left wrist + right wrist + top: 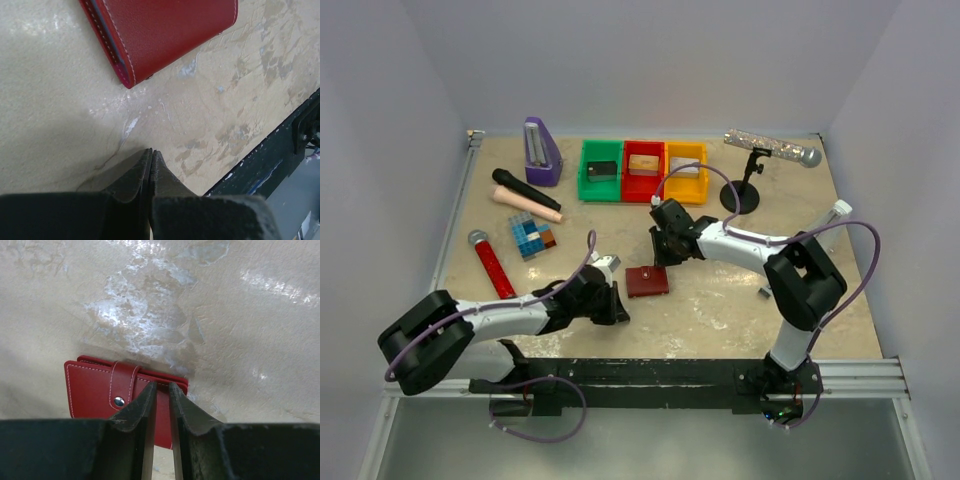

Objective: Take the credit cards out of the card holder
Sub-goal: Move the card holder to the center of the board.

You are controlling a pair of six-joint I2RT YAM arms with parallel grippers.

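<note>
— Reading any brand or lettering anywhere?

— Making out none. Blurring too small in the top view on the purple metronome (542,152) and the tiled block (532,237). Up close, seeing only white stitching and a silver snap (119,401) on the card holder (92,390).

— Finding the card holder where?

— Lying flat on the surface (740,300), folded shut and buttoned by the strap (125,382). Sitting near the middle, towards the near edge, well apart from the purple metronome at the far left.

— Sitting how against the left hand (151,152)?

— Just beside, not touching. Lying beyond the fingertips in the left wrist view, leaving a strip of bare surface before the rounded corner. In the top view, lying just to the right of that hand.

— Gripping anything with the left hand?

— Clenching on nothing. Pressing both fingers flat together, low over the surface.

— And with the right hand (160,387)?

— Reaching in from the far side. Overlapping the card holder with the fingertips, to the right of the strap in the right wrist view. Keeping only a narrow slit between the fingers. No telling whether pinching the card holder or merely hanging over it.
</note>
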